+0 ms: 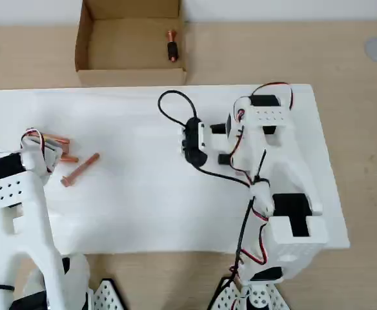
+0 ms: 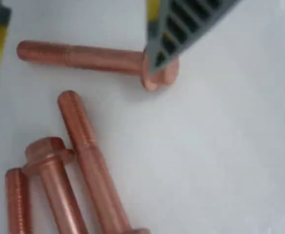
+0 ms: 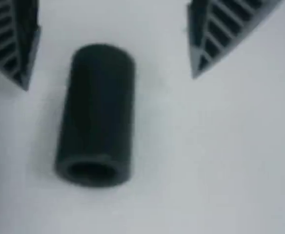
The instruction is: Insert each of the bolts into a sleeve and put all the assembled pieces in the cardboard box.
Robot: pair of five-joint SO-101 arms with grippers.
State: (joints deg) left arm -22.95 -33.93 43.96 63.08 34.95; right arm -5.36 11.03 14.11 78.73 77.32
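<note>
Both my end effectors hang spread over parts on the table (image 1: 356, 97).
My left end effector (image 2: 74, 66) is spread, one ribbed finger (image 2: 181, 24) over the head of a copper bolt (image 2: 84, 57) lying on the white board (image 1: 143, 206); three other bolts (image 2: 91, 161) lie clustered just beside it; my right end effector (image 3: 108, 78) is spread wide, a black sleeve (image 3: 96, 117) lying on its side between the fingers, touching neither; the cardboard box (image 1: 85, 45) sits beyond the board's far edge, holding one assembled piece (image 1: 172, 46).
</note>
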